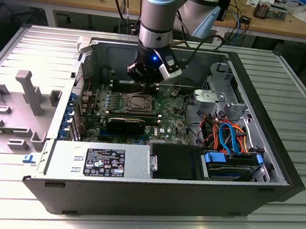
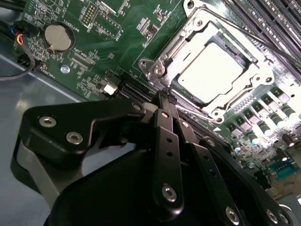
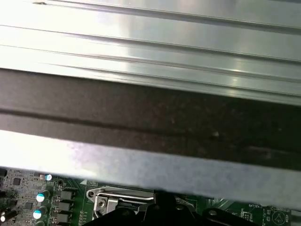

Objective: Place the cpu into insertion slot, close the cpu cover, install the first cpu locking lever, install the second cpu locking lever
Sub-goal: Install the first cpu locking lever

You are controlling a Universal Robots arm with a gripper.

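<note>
matt silver metal cpu [image 2: 211, 70], shiny metal cpu cover [image 2: 162, 66], black matt gripper [image 2: 164, 101].

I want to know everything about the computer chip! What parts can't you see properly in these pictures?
- Gripper fingertips: their own linkage hides them in the second wrist view.
- Insertion slot: cut off by the edge in the first wrist view.
- Cpu: too small in the exterior view to tell whether it sits flat.

Silver-blue arm [image 1: 161, 13]; black hand [image 2: 164, 101] w/ screws.
</note>
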